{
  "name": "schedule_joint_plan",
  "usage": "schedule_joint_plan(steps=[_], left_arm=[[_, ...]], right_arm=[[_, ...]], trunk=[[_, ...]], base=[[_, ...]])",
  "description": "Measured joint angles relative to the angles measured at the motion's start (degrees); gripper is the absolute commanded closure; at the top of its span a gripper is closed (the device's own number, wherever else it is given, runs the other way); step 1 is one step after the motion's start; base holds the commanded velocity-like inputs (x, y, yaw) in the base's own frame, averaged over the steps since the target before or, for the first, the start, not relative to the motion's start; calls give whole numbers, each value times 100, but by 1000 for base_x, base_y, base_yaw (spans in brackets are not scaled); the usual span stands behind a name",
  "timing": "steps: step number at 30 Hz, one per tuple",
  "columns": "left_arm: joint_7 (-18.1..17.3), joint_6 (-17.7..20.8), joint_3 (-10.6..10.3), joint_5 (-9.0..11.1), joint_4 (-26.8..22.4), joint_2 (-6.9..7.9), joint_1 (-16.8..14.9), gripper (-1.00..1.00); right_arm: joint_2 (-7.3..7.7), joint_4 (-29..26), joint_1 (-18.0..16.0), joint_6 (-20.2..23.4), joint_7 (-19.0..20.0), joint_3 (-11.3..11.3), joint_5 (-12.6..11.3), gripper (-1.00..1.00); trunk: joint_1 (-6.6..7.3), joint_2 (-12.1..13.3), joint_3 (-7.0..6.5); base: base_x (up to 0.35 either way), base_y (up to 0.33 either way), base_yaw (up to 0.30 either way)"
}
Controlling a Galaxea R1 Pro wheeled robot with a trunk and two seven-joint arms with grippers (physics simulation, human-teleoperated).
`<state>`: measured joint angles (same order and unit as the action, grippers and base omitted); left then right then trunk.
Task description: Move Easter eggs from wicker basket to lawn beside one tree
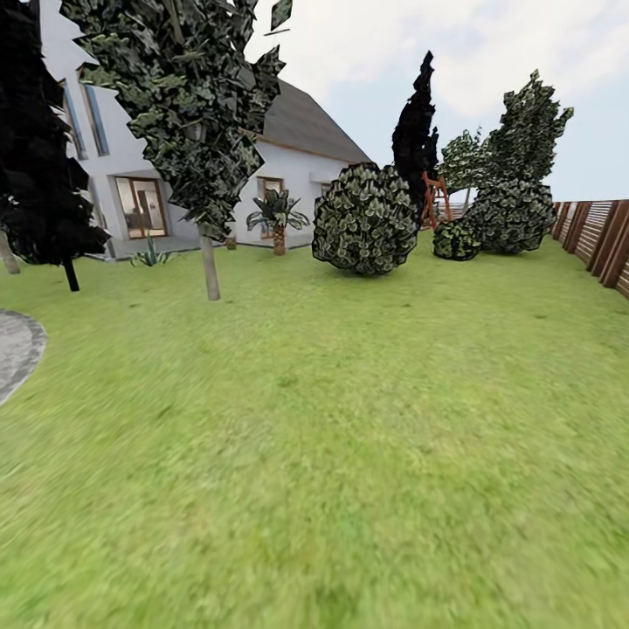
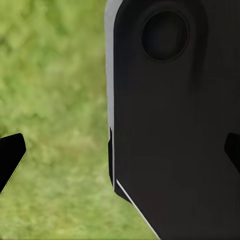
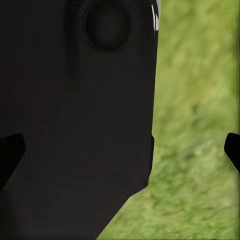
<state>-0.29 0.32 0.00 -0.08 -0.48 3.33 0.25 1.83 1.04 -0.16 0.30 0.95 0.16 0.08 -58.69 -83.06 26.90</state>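
The lawn (image 1: pixel 349 437) spreads out wide in front of me in the head view. A tree (image 1: pixel 210 266) with a straight pale trunk and dark blossom-flecked leaves stands on it left of centre. The three Easter eggs and the wicker basket are out of view. In the left wrist view my left gripper (image 2: pixel 120 152) is open, its dark fingertips (image 2: pixel 11 155) far apart, with nothing between them. My right gripper (image 3: pixel 121 152) is open and empty too, with its fingertips (image 3: pixel 232 150) spread wide. Each wrist view looks down past a black panel of my body onto grass.
A white house (image 1: pixel 306 157) stands at the back left with a small palm (image 1: pixel 278 218) before it. A round bush (image 1: pixel 365 218) and further shrubs (image 1: pixel 511 214) sit mid-distance. A brown slat fence (image 1: pixel 603 231) runs along the right. Grey paving (image 1: pixel 13 349) curves in at the left edge.
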Motion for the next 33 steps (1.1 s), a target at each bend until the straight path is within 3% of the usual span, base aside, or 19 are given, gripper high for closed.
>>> schedule_joint_plan(steps=[33], left_arm=[[0,0,0,0,0,0,0,-100]], right_arm=[[0,0,0,-6,0,0,0,-100]], trunk=[[0,0,0]], base=[[333,0,0]])
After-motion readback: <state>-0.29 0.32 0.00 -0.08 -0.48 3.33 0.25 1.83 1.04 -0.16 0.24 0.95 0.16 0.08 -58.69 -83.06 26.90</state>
